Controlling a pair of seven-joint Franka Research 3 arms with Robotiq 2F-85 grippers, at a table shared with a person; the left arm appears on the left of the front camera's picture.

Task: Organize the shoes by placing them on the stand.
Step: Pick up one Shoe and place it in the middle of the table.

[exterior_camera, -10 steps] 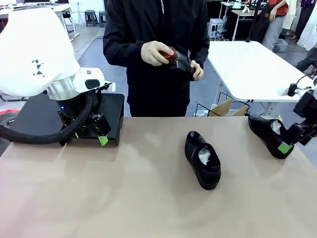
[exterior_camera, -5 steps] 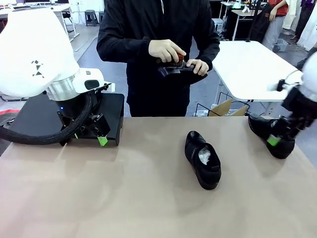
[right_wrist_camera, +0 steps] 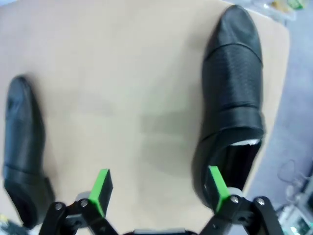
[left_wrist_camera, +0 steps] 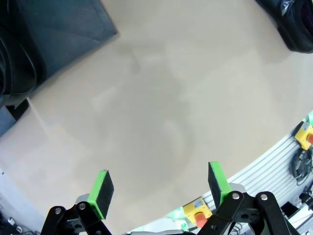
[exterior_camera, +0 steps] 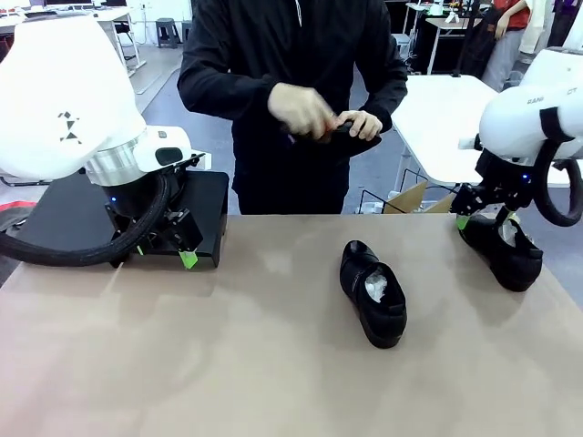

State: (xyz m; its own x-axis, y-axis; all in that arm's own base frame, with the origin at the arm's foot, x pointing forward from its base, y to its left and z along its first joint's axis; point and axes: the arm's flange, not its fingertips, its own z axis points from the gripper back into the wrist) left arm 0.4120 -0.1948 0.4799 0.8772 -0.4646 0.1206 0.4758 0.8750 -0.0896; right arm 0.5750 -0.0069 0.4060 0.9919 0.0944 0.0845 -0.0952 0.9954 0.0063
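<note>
Right gripper (right_wrist_camera: 157, 188): we see the jaws spread wide, nothing between the green pads. One pad sits right at the heel opening of the right-hand shoe (right_wrist_camera: 234, 103); we can't tell if it touches. White paper shows in that opening. In the front view the right gripper (exterior_camera: 481, 223) hangs over the toe end of that shoe (exterior_camera: 501, 250), at the table's right edge.

Left gripper (left_wrist_camera: 159, 188): jaws spread too, empty, bare tan table (left_wrist_camera: 161, 107) under them. From the front it (exterior_camera: 164, 253) sits low at the near edge of the stand (exterior_camera: 64, 214), which is at the table's far left corner. We see a shoe on the visible part of the stand.

Middle shoe (exterior_camera: 373, 293) lies on the table near centre, paper inside, well apart from both grippers and from the stand.

Person at the far side: both hands (exterior_camera: 301, 109) are up at chest height on a dark object (exterior_camera: 332, 129); too blurred for us to tell what it is.
</note>
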